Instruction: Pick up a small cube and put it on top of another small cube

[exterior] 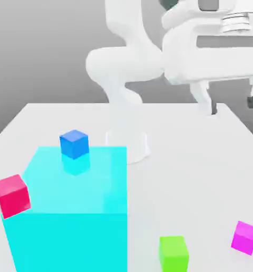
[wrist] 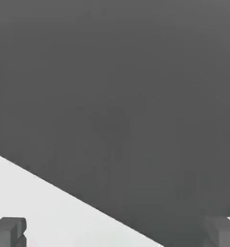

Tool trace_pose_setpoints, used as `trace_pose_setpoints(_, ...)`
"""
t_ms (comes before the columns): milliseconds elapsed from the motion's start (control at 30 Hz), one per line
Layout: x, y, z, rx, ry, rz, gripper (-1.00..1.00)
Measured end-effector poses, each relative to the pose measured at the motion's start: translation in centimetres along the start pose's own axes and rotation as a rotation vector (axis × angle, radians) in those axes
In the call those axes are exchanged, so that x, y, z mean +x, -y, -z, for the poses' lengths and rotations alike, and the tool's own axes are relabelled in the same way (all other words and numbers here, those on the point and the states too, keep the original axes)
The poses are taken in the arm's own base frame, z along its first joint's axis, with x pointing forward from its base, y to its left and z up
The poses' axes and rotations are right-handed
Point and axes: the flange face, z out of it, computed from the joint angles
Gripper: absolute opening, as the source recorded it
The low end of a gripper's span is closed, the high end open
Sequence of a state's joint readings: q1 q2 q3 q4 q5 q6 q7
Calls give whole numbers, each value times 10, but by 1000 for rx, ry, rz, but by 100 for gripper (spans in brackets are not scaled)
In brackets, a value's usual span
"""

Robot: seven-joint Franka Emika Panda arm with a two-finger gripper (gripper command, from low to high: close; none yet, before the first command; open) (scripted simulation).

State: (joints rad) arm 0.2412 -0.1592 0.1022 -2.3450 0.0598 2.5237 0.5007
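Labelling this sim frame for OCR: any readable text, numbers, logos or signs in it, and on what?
None: no words, numbers, logos or signs can be read anywhere.
The magenta cube, green cube, blue cube, crimson-pink cube and big cyan block have plain faces.
The white arm, the gripper and the table carry no markings.

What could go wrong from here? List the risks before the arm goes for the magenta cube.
1. The open gripper hangs high at the table's far side, while the magenta cube sits near the front edge of the table; a long descent could drift off target.
2. The green cube lies close by, so a sloppy approach might knock it.
3. Both cubes sit near the front edge; a nudge could push one off.
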Motion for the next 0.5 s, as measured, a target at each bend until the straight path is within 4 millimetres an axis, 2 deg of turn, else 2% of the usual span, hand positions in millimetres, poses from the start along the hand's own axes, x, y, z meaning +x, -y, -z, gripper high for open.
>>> trace_pose_setpoints(167, -51, 39, -91, -40, 129, 185, 0)
trace_pose_setpoints(300, -94, 47, -159, -84, 223, 302, 0)
trace_pose_setpoints(400, -134, 51, -207, -117, 294, 400, 0)
trace_pose_setpoints(500, -153, 47, -247, -126, 314, 429, 0)
